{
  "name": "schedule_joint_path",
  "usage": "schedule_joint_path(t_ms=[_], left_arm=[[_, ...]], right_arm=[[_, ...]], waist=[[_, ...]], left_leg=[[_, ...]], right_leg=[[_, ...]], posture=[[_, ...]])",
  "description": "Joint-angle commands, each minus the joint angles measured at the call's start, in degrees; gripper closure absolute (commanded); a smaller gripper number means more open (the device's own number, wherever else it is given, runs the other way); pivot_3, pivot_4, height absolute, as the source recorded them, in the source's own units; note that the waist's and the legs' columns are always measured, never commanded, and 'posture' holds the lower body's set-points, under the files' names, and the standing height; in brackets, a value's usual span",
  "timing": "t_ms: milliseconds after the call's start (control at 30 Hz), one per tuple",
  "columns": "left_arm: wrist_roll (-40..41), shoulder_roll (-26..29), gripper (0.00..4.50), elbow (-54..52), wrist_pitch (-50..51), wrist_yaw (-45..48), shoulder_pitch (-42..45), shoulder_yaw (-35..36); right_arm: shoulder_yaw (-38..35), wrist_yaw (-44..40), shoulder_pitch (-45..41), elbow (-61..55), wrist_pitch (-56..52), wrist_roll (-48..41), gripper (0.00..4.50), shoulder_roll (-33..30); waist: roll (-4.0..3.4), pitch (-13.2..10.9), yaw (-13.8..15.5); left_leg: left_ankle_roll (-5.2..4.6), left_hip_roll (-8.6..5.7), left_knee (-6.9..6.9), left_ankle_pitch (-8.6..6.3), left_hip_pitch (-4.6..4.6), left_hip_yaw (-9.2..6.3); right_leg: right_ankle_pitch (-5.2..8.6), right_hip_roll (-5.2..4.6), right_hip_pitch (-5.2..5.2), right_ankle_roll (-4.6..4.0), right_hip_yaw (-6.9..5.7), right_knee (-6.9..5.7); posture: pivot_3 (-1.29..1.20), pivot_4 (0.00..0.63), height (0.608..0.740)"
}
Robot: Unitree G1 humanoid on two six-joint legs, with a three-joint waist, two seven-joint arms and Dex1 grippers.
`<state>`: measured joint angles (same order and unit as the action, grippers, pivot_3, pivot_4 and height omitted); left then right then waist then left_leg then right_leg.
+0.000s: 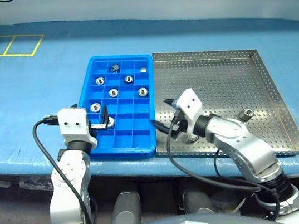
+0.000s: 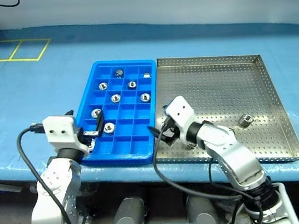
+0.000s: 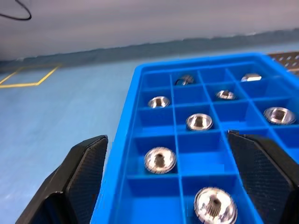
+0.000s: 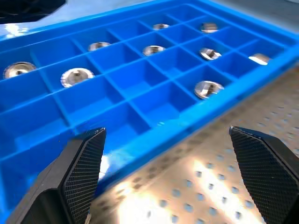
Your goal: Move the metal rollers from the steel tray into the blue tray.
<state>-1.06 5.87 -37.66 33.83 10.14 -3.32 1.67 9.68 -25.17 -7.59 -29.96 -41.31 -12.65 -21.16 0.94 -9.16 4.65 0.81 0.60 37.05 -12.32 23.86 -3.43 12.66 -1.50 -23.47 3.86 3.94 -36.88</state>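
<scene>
Here, nine metal rollers (image 1: 113, 92) sit singly in compartments of the blue tray (image 1: 93, 68), and one more (image 1: 246, 113) lies on the steel tray (image 1: 218, 79) near its right rim. The trays touch side by side on the blue surface (image 1: 34, 95). The left hand (image 1: 103, 120) hovers spread over the blue tray's near-left corner, gripping nothing. The right hand (image 1: 164, 116), spread and empty, hangs over the trays' shared edge.

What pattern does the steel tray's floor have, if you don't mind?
A regular grid of small round holes in the steel tray, best seen in the left eye view.
</scene>
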Motion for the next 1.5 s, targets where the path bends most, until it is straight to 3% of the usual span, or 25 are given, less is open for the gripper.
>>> schedule_joint_path(t_ms=[33,167,500,900,1133,1267,1500], left_arm=[[2.29,0.47,0.02,3.87,-6.77,2.93,2.42,-2.51],[4.69,0.88,0.02,8.20,-11.14,6.47,4.40,-5.03],[12.24,5.08,0.02,12.68,-12.62,18.96,6.15,-10.63],[18.23,12.19,0.02,13.64,-9.64,32.12,6.81,-18.43],[19.14,13.46,0.02,12.19,-8.61,33.18,6.13,-20.53],[19.08,13.51,0.00,11.75,-8.50,32.90,5.83,-20.87],[19.01,13.79,0.00,11.36,-8.35,32.77,5.44,-21.28]], right_arm=[[-7.66,2.98,0.74,-4.27,-4.38,-0.31,0.00,-2.07],[-14.09,7.14,2.20,-4.56,-8.51,0.90,0.00,-3.20],[-22.38,23.12,2.45,0.36,-12.40,6.52,0.00,5.82],[-26.86,27.94,1.87,7.96,-7.66,6.71,0.00,11.24],[-28.06,29.04,-0.36,9.43,-9.01,5.83,0.00,12.75],[-29.92,30.44,-2.64,9.72,-11.57,5.20,0.88,13.49],[-29.15,31.00,-2.68,8.87,-14.76,6.11,3.23,12.42]], waist=[[0.01,0.00,-0.34],[0.00,0.00,-1.23],[-0.08,0.02,-5.15],[-0.24,0.03,-6.23],[-0.39,0.05,-6.54],[-0.45,0.05,-6.59],[-0.47,0.05,-6.46]], left_leg=[[0.00,0.00,-0.01,0.00,0.03,0.00],[-0.01,-0.01,0.00,-0.01,0.05,0.02],[-0.02,0.02,0.00,-0.01,0.00,0.06],[-0.03,0.02,0.00,-0.01,-0.04,0.11],[-0.03,0.04,-0.03,-0.01,-0.06,0.11],[-0.03,0.04,-0.02,-0.01,-0.06,0.11],[-0.04,0.03,-0.09,-0.01,-0.05,0.11]], right_leg=[[0.00,0.00,-0.01,0.00,-0.01,0.00],[0.01,-0.01,-0.01,-0.01,0.01,0.04],[0.01,0.04,0.00,0.00,0.07,-0.03],[0.01,0.04,0.00,0.01,0.14,-0.05],[0.01,0.05,-0.01,0.01,0.15,-0.05],[0.01,0.05,-0.01,0.01,0.16,-0.06],[0.02,0.05,-0.03,0.01,0.15,-0.04]], posture=[[0.11,0.150,0.740],[0.07,0.150,0.740],[0.02,0.150,0.740],[0.02,0.150,0.740],[0.03,0.150,0.740],[0.03,0.150,0.740],[0.04,0.150,0.740]])
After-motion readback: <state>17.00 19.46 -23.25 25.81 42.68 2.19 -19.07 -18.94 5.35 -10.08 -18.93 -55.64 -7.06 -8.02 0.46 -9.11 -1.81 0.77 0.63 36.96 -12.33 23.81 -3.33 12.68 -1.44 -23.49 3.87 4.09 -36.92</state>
